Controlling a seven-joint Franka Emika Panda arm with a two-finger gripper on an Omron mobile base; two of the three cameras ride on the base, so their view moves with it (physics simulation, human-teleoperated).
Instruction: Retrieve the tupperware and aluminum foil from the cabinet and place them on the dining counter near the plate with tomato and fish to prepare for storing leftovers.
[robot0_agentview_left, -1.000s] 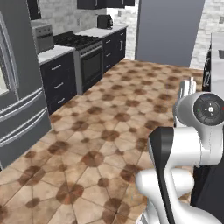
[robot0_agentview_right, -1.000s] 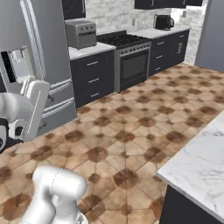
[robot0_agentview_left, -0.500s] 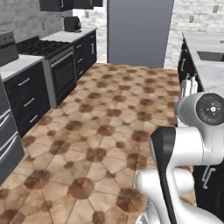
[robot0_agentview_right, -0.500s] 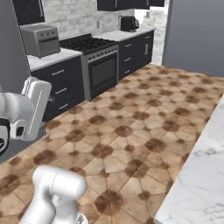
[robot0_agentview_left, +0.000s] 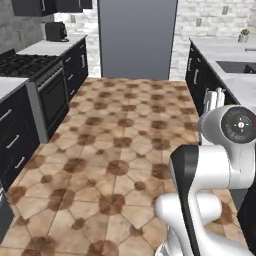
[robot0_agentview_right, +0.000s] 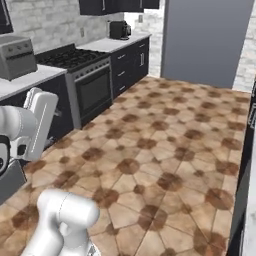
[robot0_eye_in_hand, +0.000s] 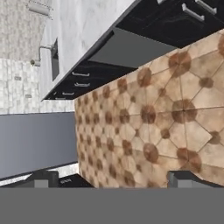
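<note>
Standing in the middle of the kitchen on the brown patterned tile floor (robot0_agentview_left: 120, 150), the white robot arm (robot0_agentview_left: 210, 170) is carrying nothing, so the task is seeming to be at its very beginning. The end effector (robot0_eye_in_hand: 111, 177) is wide open and empty, its two dark fingertips (robot0_eye_in_hand: 43, 178) standing far apart. The black wall cabinets with silver handles (robot0_agentview_left: 47, 5) are hanging well apart, doors closed. Where the tupperware and foil are, I cannot tell; fetching and placing both is remaining.
</note>
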